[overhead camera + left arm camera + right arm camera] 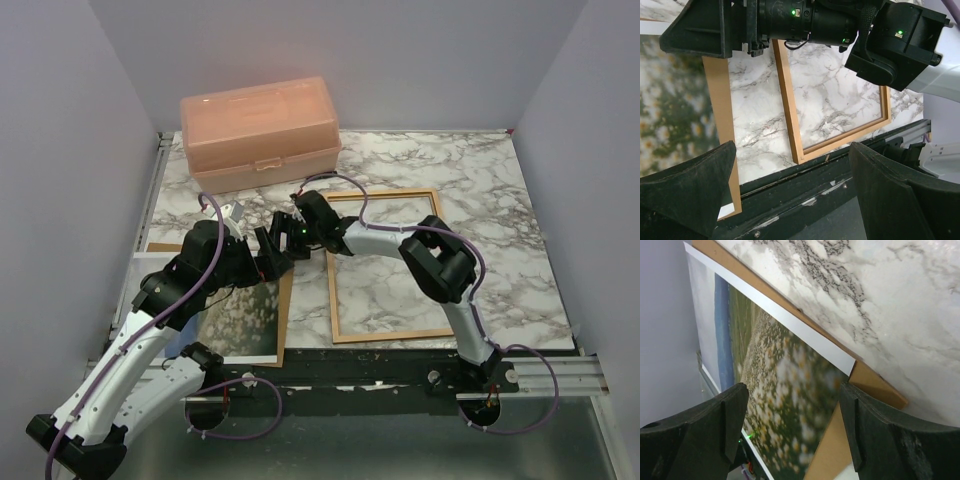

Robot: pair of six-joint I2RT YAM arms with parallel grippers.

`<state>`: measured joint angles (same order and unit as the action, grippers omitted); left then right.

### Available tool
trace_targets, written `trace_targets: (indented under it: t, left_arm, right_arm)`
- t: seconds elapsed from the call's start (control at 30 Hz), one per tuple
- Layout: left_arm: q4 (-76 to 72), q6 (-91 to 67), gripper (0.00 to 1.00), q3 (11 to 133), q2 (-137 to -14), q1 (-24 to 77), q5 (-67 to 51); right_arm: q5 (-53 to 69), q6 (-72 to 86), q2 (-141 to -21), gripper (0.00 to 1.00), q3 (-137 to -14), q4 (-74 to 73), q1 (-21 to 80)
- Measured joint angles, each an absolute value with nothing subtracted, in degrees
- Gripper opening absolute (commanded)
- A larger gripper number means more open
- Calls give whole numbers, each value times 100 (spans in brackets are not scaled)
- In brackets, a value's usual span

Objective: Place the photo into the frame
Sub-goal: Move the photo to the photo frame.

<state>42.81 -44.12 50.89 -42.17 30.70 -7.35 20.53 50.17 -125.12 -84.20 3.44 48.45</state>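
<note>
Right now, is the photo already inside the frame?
No, the frame encloses only bare table, and the photo lies on the backing board to its left.

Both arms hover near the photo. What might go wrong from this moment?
1. The left pincer and the right pincer are both open and very close together, so the arms may bump.
2. The photo lies flat on the backing board; a pinch may crease the paper or take the board along.
3. The thin frame lies right beside them; a nudge could shift it.
</note>
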Motion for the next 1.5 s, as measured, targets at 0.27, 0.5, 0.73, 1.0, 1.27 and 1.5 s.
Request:
trace_targets:
  t: [0.27,0.5,0.73,1.0,1.27,1.5]
  left_arm:
    - [4281,-4410,98,5089,-4239,3070,-738]
    - [4278,-4407,98,5089,-4239,3070,-738]
    - [4278,-4390,99,5087,-4237,3059,-738]
    - [4259,-4372,99,5076,-4239,3037,-740]
    - [4254,-4333,99,5065,-4324,3009,-740]
    - [4254,-4307,99,5048,-4324,2998,-740]
  right_arm:
    - [2550,5299,-12591,80,-8241,858,4904]
    - [2735,5443,-12643,80,-8169,1114,4943]
    - [1815,5092,-12475,84,-8388,316,4993]
    - [845,4882,-12234,83,-8407,-338,5013]
    - [1135,4814,-12608,83,-8901,-336,4969]
    - [1505,4845,-12768,83,-8982,-14,4947]
